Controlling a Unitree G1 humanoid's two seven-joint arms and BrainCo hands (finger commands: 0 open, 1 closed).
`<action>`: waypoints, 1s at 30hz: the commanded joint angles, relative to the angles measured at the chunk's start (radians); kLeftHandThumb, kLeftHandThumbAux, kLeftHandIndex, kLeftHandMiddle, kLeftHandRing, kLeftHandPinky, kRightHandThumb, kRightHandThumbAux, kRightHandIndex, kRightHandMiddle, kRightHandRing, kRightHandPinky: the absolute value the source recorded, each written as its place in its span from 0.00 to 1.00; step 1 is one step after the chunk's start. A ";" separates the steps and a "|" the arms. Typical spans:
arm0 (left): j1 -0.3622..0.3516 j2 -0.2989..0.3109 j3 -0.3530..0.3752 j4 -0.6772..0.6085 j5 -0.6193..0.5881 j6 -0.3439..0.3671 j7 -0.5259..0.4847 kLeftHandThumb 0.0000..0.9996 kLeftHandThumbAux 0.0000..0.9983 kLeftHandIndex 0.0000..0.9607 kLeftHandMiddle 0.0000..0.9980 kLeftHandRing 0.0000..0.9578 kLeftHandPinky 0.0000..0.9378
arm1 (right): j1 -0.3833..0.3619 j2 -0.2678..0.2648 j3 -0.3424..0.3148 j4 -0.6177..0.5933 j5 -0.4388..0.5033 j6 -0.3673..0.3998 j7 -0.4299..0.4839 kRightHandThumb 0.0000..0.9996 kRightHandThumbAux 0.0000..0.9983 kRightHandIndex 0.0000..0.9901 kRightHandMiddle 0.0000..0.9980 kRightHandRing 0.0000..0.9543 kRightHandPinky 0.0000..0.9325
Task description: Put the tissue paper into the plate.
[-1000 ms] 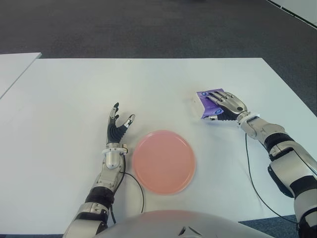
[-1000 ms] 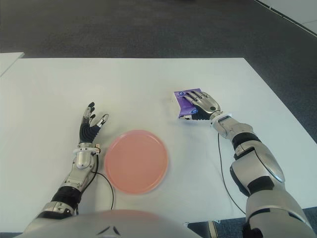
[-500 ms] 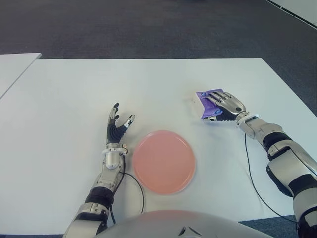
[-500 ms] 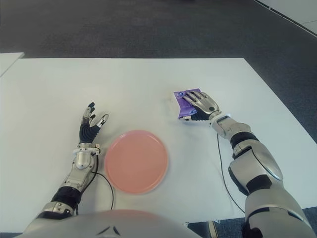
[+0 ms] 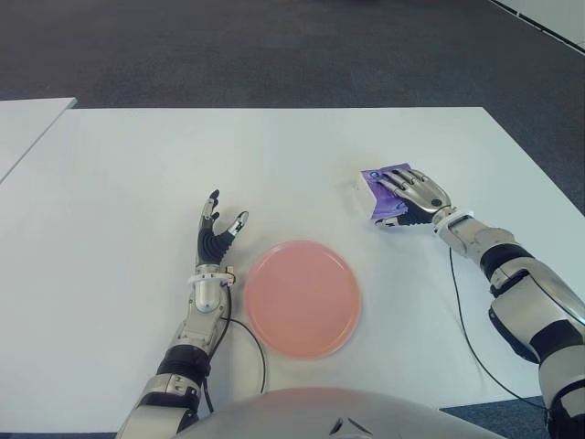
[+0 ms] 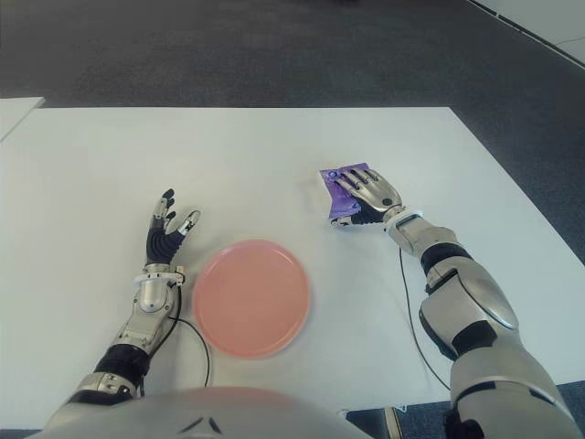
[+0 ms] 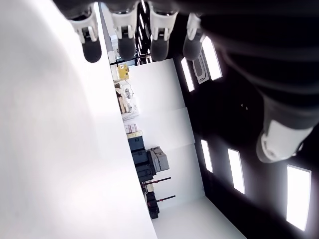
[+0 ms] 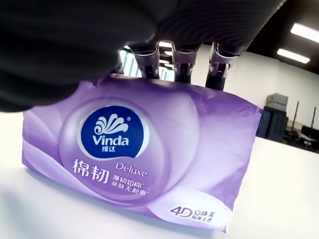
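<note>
A purple Vinda tissue pack (image 5: pixel 376 181) lies on the white table (image 5: pixel 274 155) at the right. My right hand (image 5: pixel 411 195) covers it from above. In the right wrist view its fingers (image 8: pixel 177 59) hook over the far edge of the tissue pack (image 8: pixel 134 159), with the palm close against the near side. The pink plate (image 5: pixel 302 297) sits near the front middle, well to the left of the pack, and nothing is in it. My left hand (image 5: pixel 218 233) shows just left of the plate, fingers (image 7: pixel 124 30) straight, spread and holding nothing.
A second white table (image 5: pixel 23 123) shows at the far left edge. Dark carpet (image 5: pixel 274 46) lies beyond the table's far edge. A thin black cable (image 5: pixel 457 302) trails from my right wrist toward the front edge.
My right hand has sunk slightly over the tissue pack and its fingers are as spread as before. The pack, plate and left hand stay where they were.
</note>
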 commanded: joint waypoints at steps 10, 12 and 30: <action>0.076 -0.005 0.001 0.067 0.004 0.035 -0.006 0.03 0.54 0.00 0.00 0.00 0.00 | 0.107 0.161 0.137 0.069 -0.102 0.226 -0.246 0.83 0.59 0.32 0.45 0.49 0.52; 0.077 -0.005 0.001 0.065 0.005 0.036 -0.005 0.03 0.54 0.00 0.00 0.00 0.00 | 0.110 0.169 0.142 0.071 -0.101 0.236 -0.263 0.83 0.63 0.35 0.48 0.52 0.55; 0.087 -0.005 0.003 0.049 0.016 0.031 0.019 0.02 0.56 0.00 0.00 0.00 0.00 | 0.109 0.203 0.215 0.104 -0.116 0.307 -0.225 0.98 0.67 0.37 0.44 0.55 0.70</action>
